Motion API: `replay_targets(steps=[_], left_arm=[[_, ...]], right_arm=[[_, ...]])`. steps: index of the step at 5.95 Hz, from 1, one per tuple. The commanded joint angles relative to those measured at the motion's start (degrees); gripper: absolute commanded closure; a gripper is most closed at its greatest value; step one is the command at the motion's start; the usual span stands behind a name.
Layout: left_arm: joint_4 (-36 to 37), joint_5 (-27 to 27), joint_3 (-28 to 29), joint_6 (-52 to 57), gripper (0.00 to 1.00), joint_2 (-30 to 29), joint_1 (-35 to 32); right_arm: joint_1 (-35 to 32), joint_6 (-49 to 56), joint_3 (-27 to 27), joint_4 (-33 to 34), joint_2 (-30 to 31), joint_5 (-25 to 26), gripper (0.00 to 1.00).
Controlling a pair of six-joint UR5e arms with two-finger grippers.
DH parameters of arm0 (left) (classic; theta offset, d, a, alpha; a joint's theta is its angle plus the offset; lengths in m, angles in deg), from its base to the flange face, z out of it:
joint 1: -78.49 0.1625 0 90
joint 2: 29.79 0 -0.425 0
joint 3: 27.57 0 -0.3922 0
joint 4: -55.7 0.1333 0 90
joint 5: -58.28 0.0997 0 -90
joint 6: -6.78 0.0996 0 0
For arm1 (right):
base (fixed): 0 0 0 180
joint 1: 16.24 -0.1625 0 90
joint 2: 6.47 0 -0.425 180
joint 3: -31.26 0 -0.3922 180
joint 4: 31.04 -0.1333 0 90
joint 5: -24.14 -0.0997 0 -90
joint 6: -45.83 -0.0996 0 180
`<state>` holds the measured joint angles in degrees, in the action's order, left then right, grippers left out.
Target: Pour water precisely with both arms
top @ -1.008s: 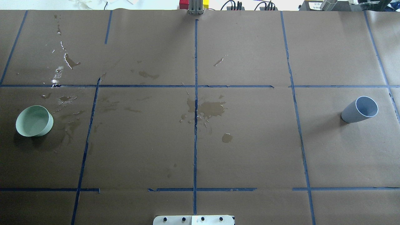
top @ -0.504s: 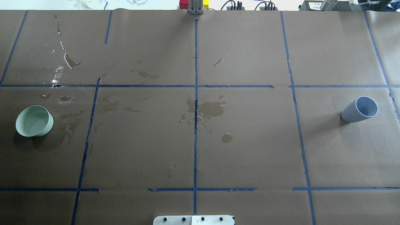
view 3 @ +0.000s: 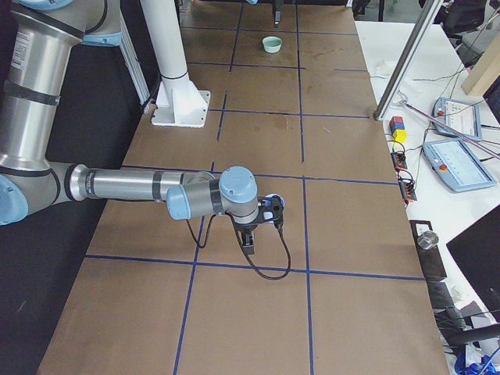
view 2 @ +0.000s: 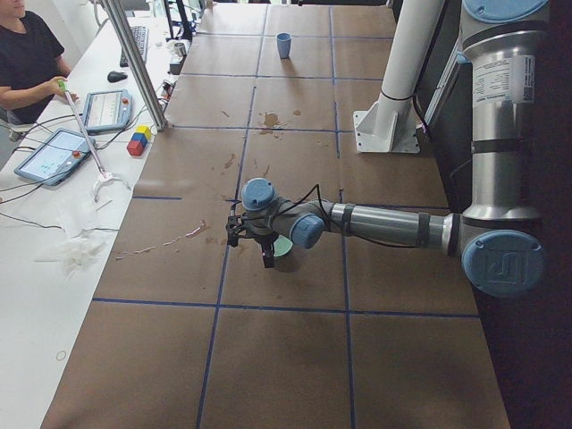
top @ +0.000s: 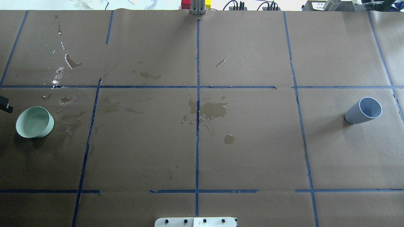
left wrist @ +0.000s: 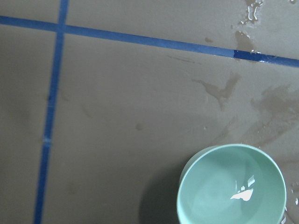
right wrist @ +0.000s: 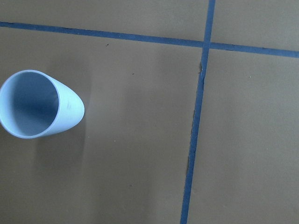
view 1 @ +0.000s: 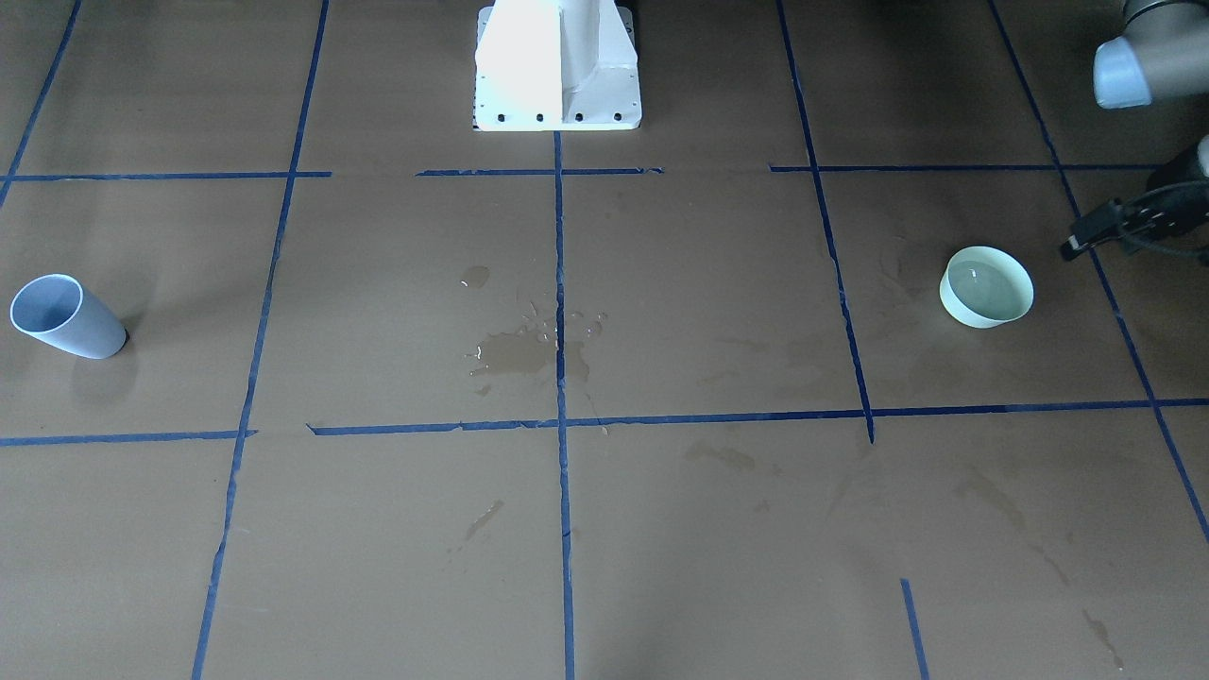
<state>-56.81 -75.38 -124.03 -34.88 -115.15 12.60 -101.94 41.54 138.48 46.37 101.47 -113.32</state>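
A mint-green bowl [top: 34, 122] stands upright at the table's left; it holds the water [left wrist: 239, 193], clear with a glossy glint. A pale blue cup [top: 363, 111] stands at the far right, and its inside looks empty in the right wrist view [right wrist: 35, 102]. My left gripper [view 1: 1086, 236] hovers just beside the bowl [view 1: 985, 288], and only its black tip [top: 5, 105] enters the overhead view; I cannot tell whether it is open or shut. My right gripper [view 3: 248, 244] hangs near the cup and shows only in the exterior right view, so I cannot tell its state.
Spilled puddles [top: 214, 110] and wet streaks [top: 68, 61] lie on the brown paper with its blue tape grid. The white pedestal base [view 1: 557, 66] stands at the robot's edge. Coloured blocks [view 2: 138, 141], a metal post and an operator [view 2: 27, 54] are at the far side.
The tip of my left gripper has come into the overhead view at the left edge, just beyond the green bowl. The bowl, cup and puddles have not moved.
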Motion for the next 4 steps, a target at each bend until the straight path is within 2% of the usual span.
replay_targets(steps=[1, 2, 4], left_arm=[[-8.6, 1.2, 6.4, -1.8, 0.0, -0.8, 1.7], [-13.2, 0.8, 7.9, -2.8, 0.0, -0.6, 2.0], [-13.4, -0.6, 8.0, -2.7, 0.03, -0.6, 3.0]], right_arm=[[0.0, 0.1, -0.1, -1.8, 0.0, 0.0, 0.0], [0.0, 0.1, 0.0, -2.0, 0.0, 0.0, 0.0], [0.0, 0.2, 0.0, -2.0, -0.2, 0.0, 0.0]])
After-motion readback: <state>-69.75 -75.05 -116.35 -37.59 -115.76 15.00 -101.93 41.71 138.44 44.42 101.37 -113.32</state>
